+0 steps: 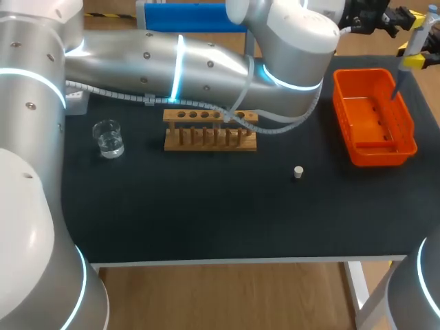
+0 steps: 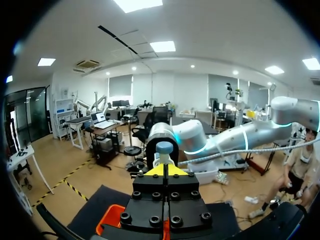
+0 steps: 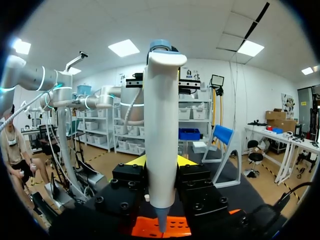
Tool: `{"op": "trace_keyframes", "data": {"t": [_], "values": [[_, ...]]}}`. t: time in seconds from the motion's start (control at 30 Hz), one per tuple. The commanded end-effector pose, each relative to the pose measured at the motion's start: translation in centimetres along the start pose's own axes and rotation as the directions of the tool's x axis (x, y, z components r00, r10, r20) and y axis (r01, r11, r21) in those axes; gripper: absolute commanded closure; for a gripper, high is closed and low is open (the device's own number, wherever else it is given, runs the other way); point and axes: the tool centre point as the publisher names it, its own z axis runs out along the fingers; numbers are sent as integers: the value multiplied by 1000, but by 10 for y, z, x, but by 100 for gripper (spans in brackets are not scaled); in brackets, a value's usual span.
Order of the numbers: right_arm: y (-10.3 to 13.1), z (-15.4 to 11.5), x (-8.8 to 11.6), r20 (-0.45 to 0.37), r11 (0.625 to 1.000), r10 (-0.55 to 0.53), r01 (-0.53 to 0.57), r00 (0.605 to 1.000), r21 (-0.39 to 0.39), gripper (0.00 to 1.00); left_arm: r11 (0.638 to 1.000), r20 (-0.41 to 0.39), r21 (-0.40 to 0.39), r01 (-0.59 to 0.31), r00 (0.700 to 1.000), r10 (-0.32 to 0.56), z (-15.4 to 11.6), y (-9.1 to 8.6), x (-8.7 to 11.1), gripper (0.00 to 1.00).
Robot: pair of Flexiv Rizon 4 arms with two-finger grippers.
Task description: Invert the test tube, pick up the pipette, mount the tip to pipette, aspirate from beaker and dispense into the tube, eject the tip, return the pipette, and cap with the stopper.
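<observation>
The right gripper (image 3: 161,167) is clasping the white, blue-capped pipette (image 3: 161,125) over the far-right orange plastic bin (image 1: 375,157); the left gripper (image 2: 164,170), closed tight, is hovering beside its top.

The pipette (image 3: 161,115) clamped in the right gripper (image 3: 161,161) is smooth white plastic with a slight sheen, and the gripper's own body is matt black. Under the gripper sits a glossy orange plastic bin (image 1: 381,157) on a matt black, cloth-like table (image 1: 206,220). Farther from it stand a bare wooden rack (image 1: 210,142), a clear glass beaker (image 1: 108,137) and a matt whitish stopper (image 1: 298,172).
</observation>
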Motion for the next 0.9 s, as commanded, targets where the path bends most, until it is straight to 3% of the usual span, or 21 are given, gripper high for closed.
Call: {"op": "trace_keyframes", "data": {"t": [0.03,0.07,0.1,0.27,0.4,0.57,0.9], "values": [[7,-2,-2,-8,1000,2,-1,1000,10,100,990,25,138,-21,1000,18,-9,-13,0,100],[7,-2,-2,-8,1000,2,-1,1000,10,100,990,30,140,-35,999,31,-13,-20,-1,33],[7,-2,-2,-8,1000,2,-1,1000,10,100,990,34,136,-47,999,43,-16,-27,-2,0],[7,-2,-2,-8,1000,2,-1,1000,10,100,989,5,104,-100,995,100,-32,-54,-1,0],[7,-2,-2,-8,1000,2,-1,1000,10,100,989,-51,65,-134,989,137,-45,-64,3,0],[7,-2,-2,-8,1000,2,-1,1000,10,100,989,-118,11,-148,982,149,-61,-59,7,0],[7,-2,-2,-8,1000,2,-1,1000,10,100,985,-160,-60,-162,976,151,-103,-40,12,0]]}}
